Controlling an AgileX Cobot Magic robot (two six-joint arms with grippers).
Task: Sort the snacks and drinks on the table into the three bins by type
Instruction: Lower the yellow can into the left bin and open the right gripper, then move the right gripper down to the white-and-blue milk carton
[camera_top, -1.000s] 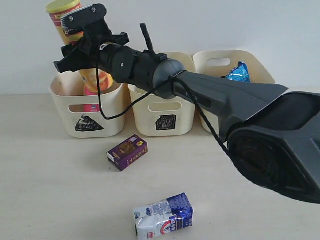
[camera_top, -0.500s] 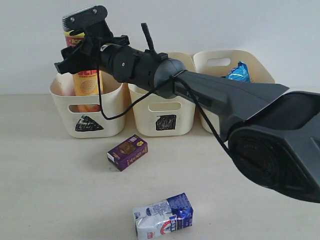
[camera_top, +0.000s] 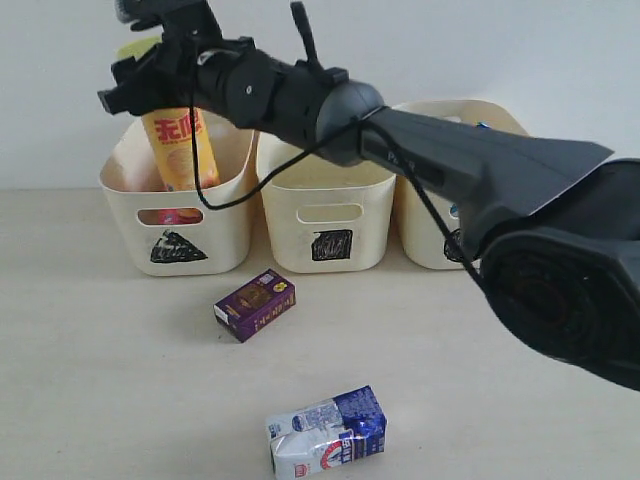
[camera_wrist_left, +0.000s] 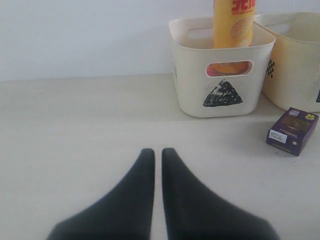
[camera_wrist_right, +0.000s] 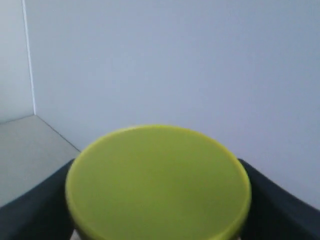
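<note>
Holds yellow crisp tube (camera_top: 180, 145) with right gripper (camera_wrist_right: 160, 200) spread wide. Leans in triangle bin (camera_top: 120, 200) with something pink (camera_top: 178, 216). Shows left gripper (camera_wrist_left: 157, 155) closed, empty.

cream bins (camera_top: 228, 238): 3 | yellow crisp tube (camera_top: 182, 150): 1 | purple box (camera_top: 254, 304): 1 | milk carton (camera_top: 326, 432): 1

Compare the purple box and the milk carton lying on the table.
The purple box is purple with yellow print; the milk carton is blue and white. The purple box looks smaller than the milk carton. The purple box lies nearer the bins, the milk carton farther out. Both lie flat outside the bins.
</note>
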